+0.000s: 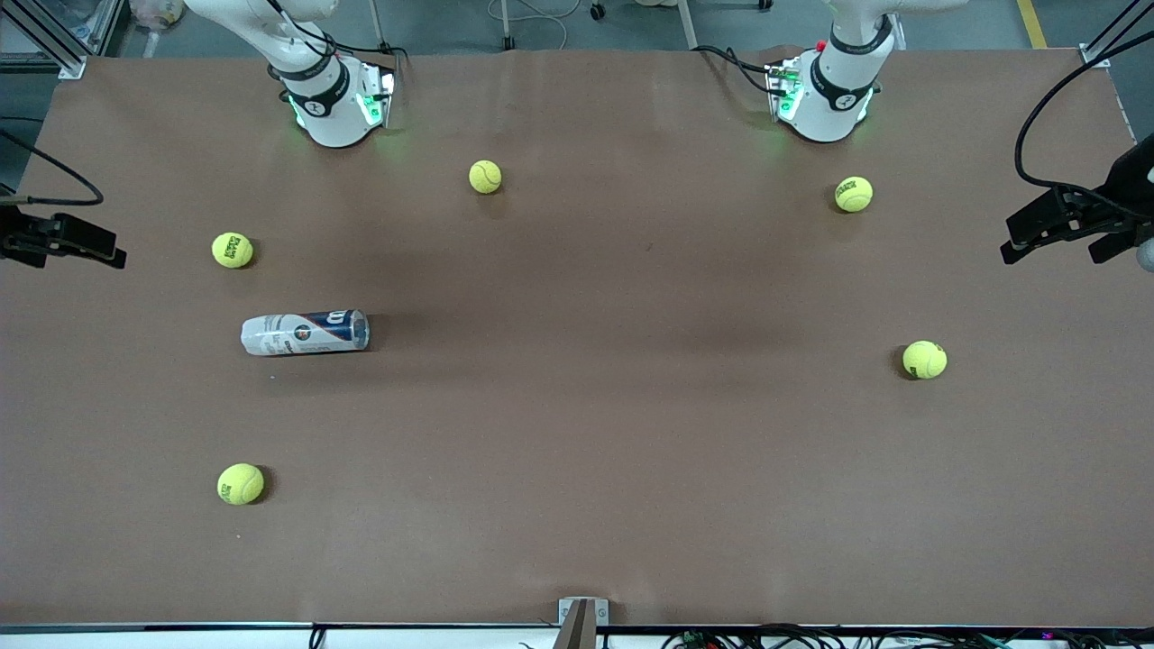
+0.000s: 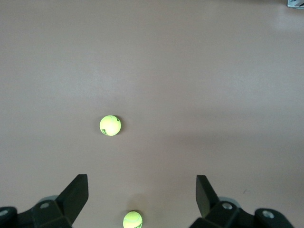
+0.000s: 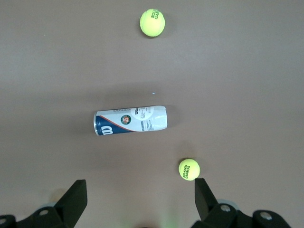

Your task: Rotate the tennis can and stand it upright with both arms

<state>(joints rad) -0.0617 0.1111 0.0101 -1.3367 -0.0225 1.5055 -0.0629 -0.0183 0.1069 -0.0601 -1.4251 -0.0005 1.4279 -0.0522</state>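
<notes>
One tennis can (image 1: 305, 333) lies flat, Wilson "W" showing.

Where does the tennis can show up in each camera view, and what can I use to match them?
Front view: the tennis can lies on its side toward the right arm's end of the table.
Left wrist view: not in it.
Right wrist view: the can lies on its side, mid-picture.
Shared landmark: the tennis ball beside the can's white end.
</notes>
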